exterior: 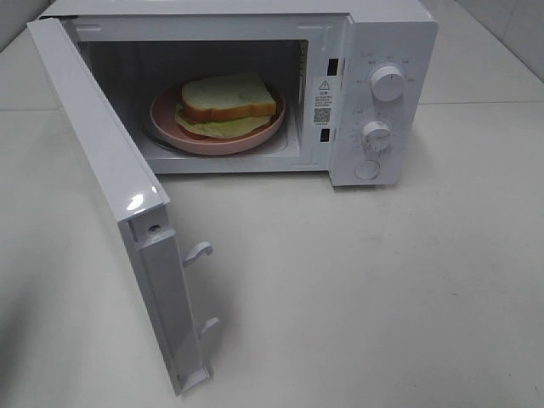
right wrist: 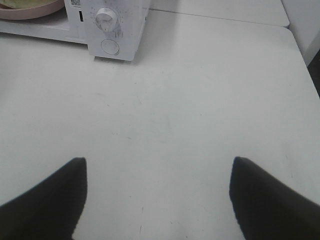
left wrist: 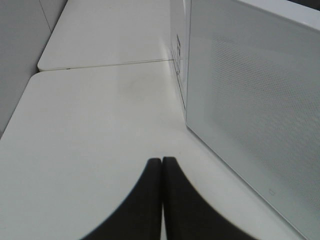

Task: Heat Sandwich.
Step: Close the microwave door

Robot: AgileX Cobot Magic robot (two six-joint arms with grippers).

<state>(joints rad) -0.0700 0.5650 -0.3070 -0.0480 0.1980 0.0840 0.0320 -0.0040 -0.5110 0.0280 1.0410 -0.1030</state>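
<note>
From the high camera we see the sandwich on its pink plate inside the microwave. The door stands wide open, so we judge that closing it comes next; no arm shows here

The left wrist view adds what that one lacks: our left gripper, closed tight on nothing, sits beside what we take for the door's outer face, likely placed to push it

The right wrist view shows our right gripper spread wide and empty above the surface, well clear of the dials
</note>
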